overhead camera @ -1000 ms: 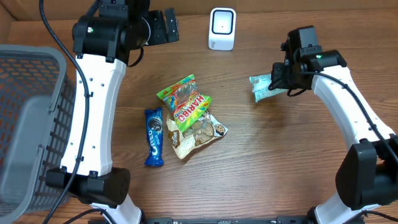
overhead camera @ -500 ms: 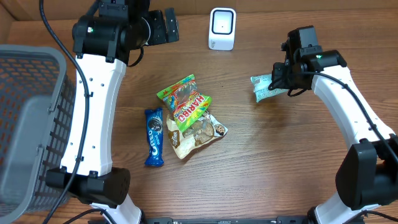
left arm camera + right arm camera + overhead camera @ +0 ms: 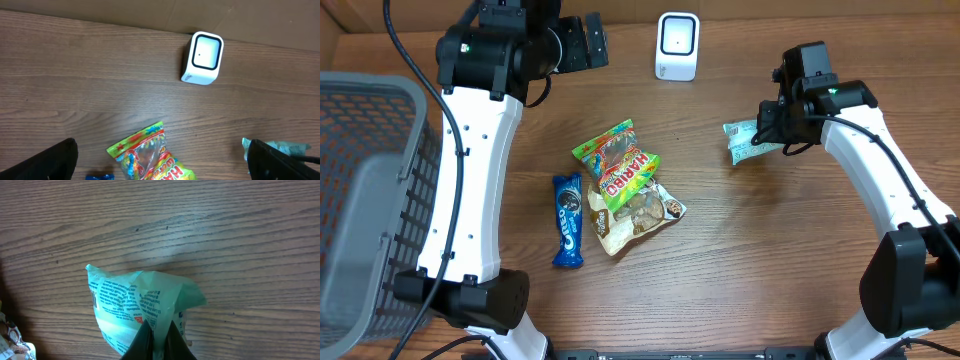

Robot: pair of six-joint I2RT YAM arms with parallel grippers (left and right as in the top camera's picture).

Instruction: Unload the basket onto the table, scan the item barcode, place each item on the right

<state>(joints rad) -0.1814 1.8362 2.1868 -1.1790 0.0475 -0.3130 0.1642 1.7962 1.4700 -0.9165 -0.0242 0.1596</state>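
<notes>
My right gripper [image 3: 770, 131] [image 3: 156, 341] is shut on a pale green snack packet [image 3: 744, 139] [image 3: 135, 302], pinching one edge and holding it above the table right of centre. Small print covers the packet's visible face. The white barcode scanner [image 3: 677, 46] [image 3: 202, 58] stands at the back centre of the table, left of and behind the packet. My left gripper [image 3: 160, 162] hangs high at the back left, open and empty, its fingers [image 3: 47, 162] wide apart behind a Haribo gummy bag [image 3: 617, 160] [image 3: 145, 157].
A blue Oreo pack [image 3: 567, 220] and a clear cookie bag [image 3: 640, 212] lie beside the Haribo bag at table centre. A grey mesh basket [image 3: 365, 200] fills the left edge. A cardboard wall runs along the back.
Over the last half second nothing has moved.
</notes>
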